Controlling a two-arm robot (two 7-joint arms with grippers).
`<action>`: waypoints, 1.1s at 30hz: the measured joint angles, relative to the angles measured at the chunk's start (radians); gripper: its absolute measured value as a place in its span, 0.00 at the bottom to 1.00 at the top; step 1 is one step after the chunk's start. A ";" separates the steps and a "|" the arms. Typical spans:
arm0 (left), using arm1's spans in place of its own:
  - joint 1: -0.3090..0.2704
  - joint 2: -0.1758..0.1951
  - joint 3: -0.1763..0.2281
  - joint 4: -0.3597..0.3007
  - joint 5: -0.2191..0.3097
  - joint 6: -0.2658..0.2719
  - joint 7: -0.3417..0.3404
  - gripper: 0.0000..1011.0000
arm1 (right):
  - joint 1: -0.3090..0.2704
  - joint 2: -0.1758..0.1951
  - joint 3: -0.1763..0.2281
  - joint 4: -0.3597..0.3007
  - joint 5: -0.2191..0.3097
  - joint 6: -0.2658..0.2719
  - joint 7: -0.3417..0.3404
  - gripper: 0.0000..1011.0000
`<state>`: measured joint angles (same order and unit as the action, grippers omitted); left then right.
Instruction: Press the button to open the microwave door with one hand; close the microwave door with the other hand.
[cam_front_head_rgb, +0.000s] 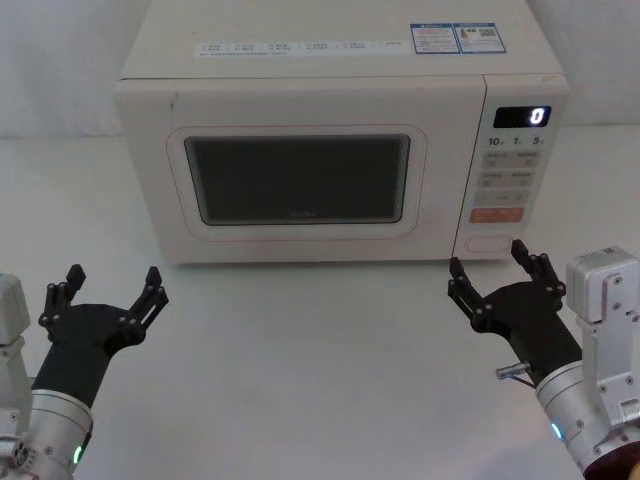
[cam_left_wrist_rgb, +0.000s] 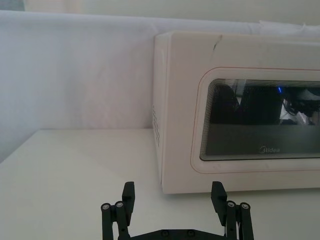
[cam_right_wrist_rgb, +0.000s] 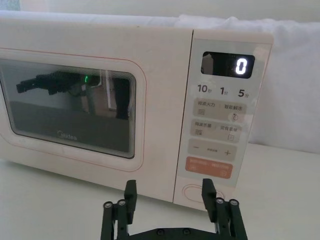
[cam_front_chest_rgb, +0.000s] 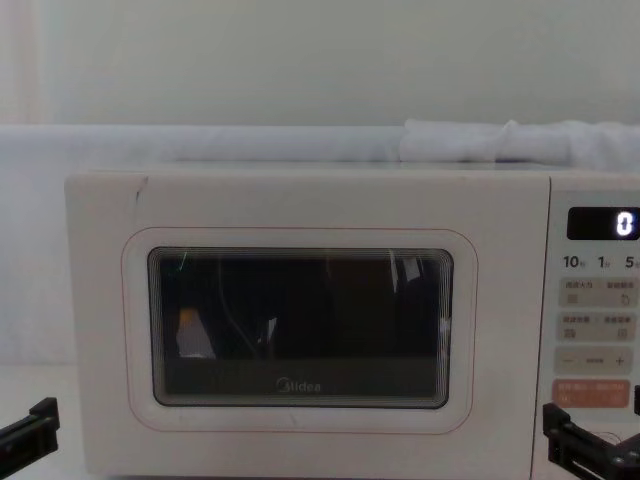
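Just before the lower right corner of the microwave, the right gripper hovers with its fingers spread and empty. Directly ahead, near its tips, sits the button, at the foot of the control panel; it looks stiff and should yield to one fingertip pressing its middle. Beside the panel, the microwave door is closed. Well to the left, the left gripper waits, also spread.

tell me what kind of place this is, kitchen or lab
Probably a lab test bench, not a lived-in kitchen: a lone microwave with its door shut sits on a plain white table against white draped cloth, faced by two robot arms.
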<state>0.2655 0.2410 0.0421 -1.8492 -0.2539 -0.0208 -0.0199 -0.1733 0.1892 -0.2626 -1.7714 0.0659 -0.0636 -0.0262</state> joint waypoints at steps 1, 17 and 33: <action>0.000 0.000 0.000 0.000 0.000 0.000 0.000 0.99 | 0.000 0.000 0.000 0.000 0.000 0.000 0.000 0.83; 0.000 0.000 0.000 0.000 0.000 0.000 0.000 0.99 | 0.000 0.000 0.000 0.000 0.000 0.000 0.000 0.35; 0.000 0.000 0.000 0.000 0.000 0.000 0.000 0.99 | 0.000 0.000 0.000 0.000 0.000 0.000 0.000 0.00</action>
<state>0.2655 0.2410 0.0422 -1.8492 -0.2538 -0.0208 -0.0199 -0.1732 0.1892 -0.2626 -1.7714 0.0659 -0.0637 -0.0261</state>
